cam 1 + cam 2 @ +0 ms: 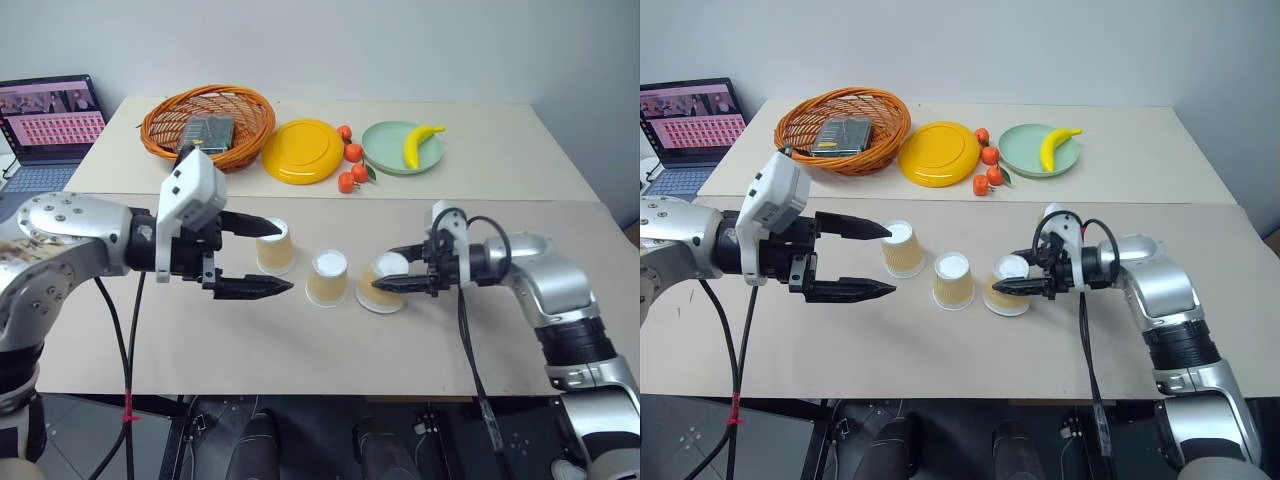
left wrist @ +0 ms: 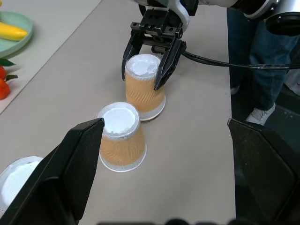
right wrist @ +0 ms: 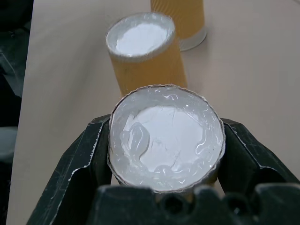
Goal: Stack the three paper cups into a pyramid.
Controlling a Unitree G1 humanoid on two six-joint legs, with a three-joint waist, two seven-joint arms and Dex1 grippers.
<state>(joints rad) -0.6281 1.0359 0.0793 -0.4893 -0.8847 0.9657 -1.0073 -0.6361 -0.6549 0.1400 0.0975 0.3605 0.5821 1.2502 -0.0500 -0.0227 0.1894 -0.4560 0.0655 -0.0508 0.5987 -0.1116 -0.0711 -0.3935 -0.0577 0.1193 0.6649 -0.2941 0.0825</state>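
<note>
Three paper cups stand upside down in a row on the near table: the left cup, the middle cup and the right cup. My right gripper is shut on the right cup, one finger pressed on each side of its white base. That cup leans a little, its rim at the table. To the left, my left gripper hovers open with nothing between its fingers. Its tips are beside the left cup without touching it.
On the far table are a wicker basket, a yellow plate, small oranges and a green plate with a banana. A laptop stands at the far left. A person's legs stand beyond the table's near edge.
</note>
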